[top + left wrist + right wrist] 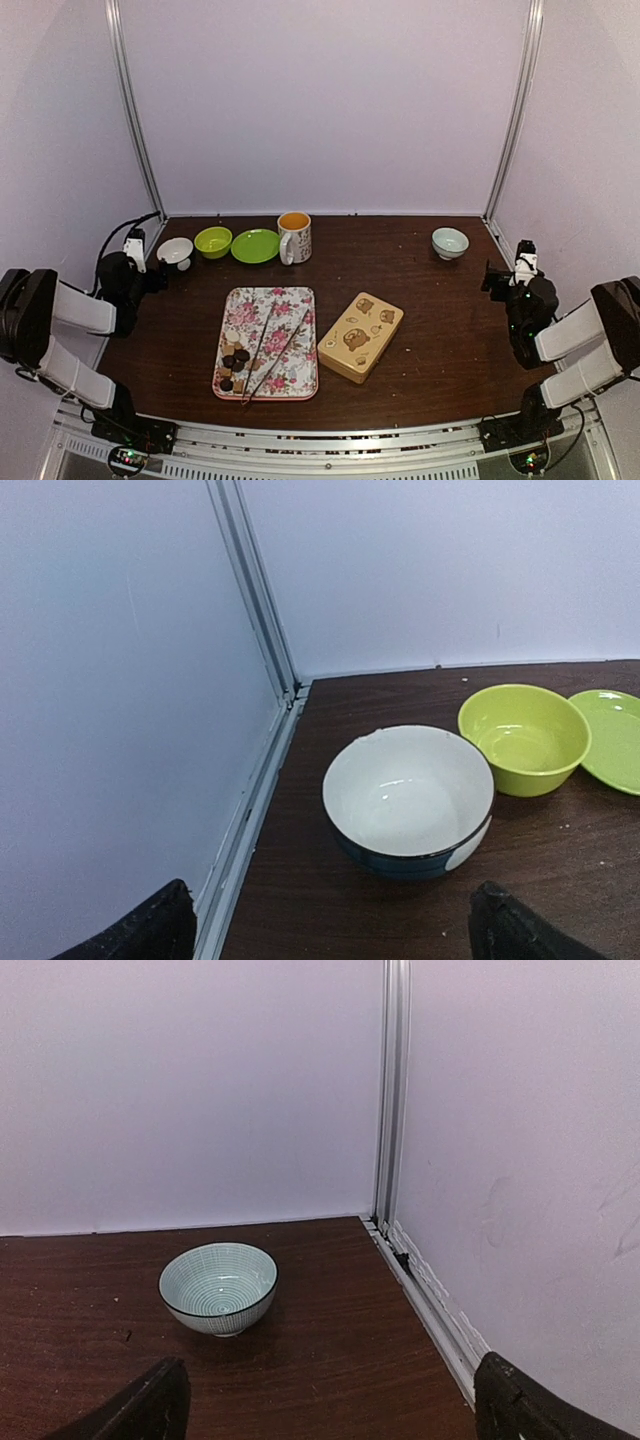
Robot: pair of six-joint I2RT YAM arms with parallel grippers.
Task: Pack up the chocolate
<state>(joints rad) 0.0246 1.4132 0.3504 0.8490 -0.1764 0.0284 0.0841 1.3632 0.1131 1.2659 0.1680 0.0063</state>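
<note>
The chocolate (234,362), several dark round and pale blocky pieces, lies at the near left of a floral tray (295,375) in the top view. Thin metal tongs (272,350) lie across the tray. A closed tan box (360,335) with bear prints stands right of the tray. My left gripper (152,270) rests at the table's far left, open and empty, its fingertips (150,930) wide apart short of a white bowl (408,800). My right gripper (497,280) rests at the far right, open and empty, with fingertips (150,1405) spread before a pale blue bowl (218,1286).
A green bowl (213,241), a green plate (256,246) and a mug (294,237) stand along the back. The white bowl (176,251) and the blue bowl (450,242) sit near the back corners. Walls and metal rails (250,800) border the table.
</note>
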